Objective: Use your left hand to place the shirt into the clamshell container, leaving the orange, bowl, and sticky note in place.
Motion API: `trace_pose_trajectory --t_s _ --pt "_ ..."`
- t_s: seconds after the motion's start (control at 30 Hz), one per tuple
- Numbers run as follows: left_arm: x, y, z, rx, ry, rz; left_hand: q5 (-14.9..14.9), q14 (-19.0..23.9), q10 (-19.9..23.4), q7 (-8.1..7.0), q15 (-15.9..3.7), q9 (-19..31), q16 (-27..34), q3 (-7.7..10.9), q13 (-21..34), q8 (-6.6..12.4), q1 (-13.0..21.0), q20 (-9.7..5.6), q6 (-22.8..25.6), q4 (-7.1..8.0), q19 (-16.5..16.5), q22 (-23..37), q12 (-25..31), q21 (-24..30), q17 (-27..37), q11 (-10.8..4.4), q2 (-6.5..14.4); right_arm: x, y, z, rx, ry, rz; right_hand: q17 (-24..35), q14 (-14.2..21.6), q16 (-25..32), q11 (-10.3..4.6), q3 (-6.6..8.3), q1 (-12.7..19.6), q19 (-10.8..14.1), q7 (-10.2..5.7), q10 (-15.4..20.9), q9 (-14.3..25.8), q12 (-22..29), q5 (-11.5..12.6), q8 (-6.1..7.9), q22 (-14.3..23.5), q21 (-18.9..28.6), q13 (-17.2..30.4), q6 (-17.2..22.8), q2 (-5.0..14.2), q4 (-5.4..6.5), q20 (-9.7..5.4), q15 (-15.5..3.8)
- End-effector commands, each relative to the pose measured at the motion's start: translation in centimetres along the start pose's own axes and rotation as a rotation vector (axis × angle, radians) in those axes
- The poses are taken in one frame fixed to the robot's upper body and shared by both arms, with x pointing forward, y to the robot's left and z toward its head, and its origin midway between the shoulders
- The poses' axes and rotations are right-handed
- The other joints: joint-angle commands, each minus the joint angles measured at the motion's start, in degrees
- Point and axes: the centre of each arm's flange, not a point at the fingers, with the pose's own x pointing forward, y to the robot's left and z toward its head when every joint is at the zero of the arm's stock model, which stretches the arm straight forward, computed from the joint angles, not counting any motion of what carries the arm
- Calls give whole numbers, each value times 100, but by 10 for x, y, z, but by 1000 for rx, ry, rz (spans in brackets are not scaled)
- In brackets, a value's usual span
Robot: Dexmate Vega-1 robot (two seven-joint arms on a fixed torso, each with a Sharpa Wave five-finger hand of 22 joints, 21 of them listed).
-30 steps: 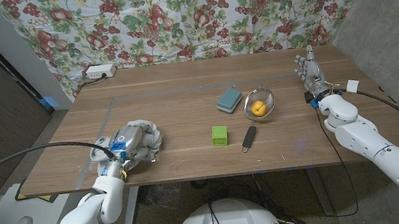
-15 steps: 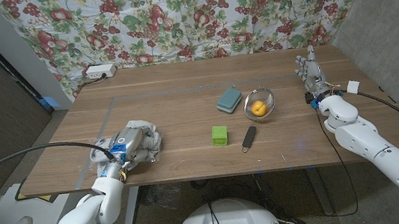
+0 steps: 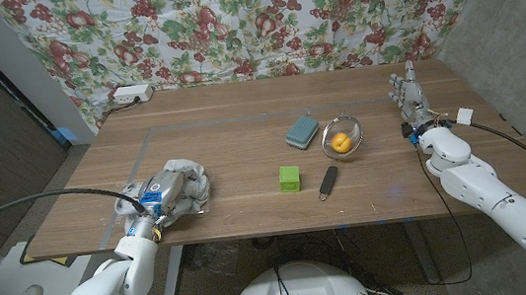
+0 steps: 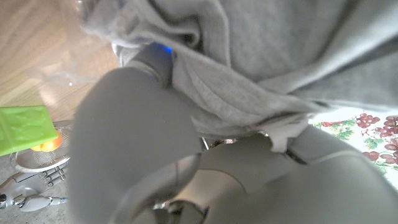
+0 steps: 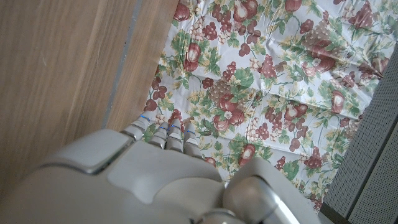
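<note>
Both arms are built of smooth, rounded white shells with grey bands at the joints, entering from the lower corners of the head view. A black cable arcs away from each forearm toward the frame edge. The left hand (image 3: 153,198), lower left, is metallic grey with a blue marking. The right hand (image 3: 408,97), upper right, is pale grey with thin blue lines on its segmented fingers.
</note>
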Motion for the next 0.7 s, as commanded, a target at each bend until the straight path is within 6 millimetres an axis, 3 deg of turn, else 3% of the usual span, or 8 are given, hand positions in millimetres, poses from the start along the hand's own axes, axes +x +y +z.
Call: trace_pose_trajectory --t_s 0.03,0.17,0.23,0.33,0.47,0.57,0.7 --pt "-3 10 2 -10 -12 36 84 171 -94 -13 -1061 -105 -105 782 -29 -186 -471 -494 -21 407 6 31 -191 -163 -63 9 -239 1 0 -1 1 0 0 10 -23 -15 -4 24 -51 -14 5 31 11 -4 11 -2 13 14 25 50 20 9 -8 -34" --pt "-3 11 3 -13 -12 41 148 76 -103 -14 -1050 -256 -211 1012 -71 -409 -1042 -749 -80 341 65 20 -337 -355 -156 10 -319 1 0 -2 2 1 0 9 -21 -14 8 24 -53 -12 4 26 11 -6 11 -3 13 15 25 50 20 9 -7 -33" --pt "-2 12 3 -11 -11 43 203 -27 -203 -14 -1040 -359 -299 1081 -105 -531 -1432 -717 -75 299 48 17 -464 -496 -246 3 -364 1 0 -2 8 5 -2 9 -21 -14 6 25 -53 -13 3 26 11 -6 11 -2 13 15 25 50 21 10 -7 -29" --pt "-2 13 3 -6 -10 44 363 -220 -333 6 -1006 -593 -484 1202 -602 -821 -2000 -658 -225 249 -24 11 -937 -773 -625 2 -406 2 0 -2 4 3 -1 9 -22 -15 15 26 -54 -11 4 24 11 -7 11 -3 13 16 25 49 21 10 -8 -28" --pt "-2 13 2 -4 -3 43 484 -595 -573 9 -989 -880 -641 1043 -1018 -1123 -2461 -592 -406 218 -167 -19 -1362 -1107 -1187 1 -420 2 -2 -1 3 0 -3 9 -20 -14 20 27 -56 -7 5 33 11 -3 11 -3 14 17 25 49 22 11 -8 -26" --pt "-2 13 2 -3 0 41 660 -1151 -947 -19 -985 -1265 -659 672 -1553 -1457 -2742 -528 -599 217 -224 -43 -1872 -1574 -2215 9 -427 2 -3 -1 2 -2 -5 9 -21 -15 10 28 -58 -8 -2 21 11 -8 11 -3 14 17 25 49 23 12 -5 -34" --pt "-2 12 2 1 1 34 784 -1527 -1134 -23 -983 -1519 -660 208 -1891 -1638 -2977 -436 -689 225 -259 -51 -2094 -1932 -2816 18 -431 3 -4 -1 2 -1 -5 9 -21 -15 6 29 -59 -6 0 25 11 -7 11 -2 14 17 25 53 23 12 -8 -34"
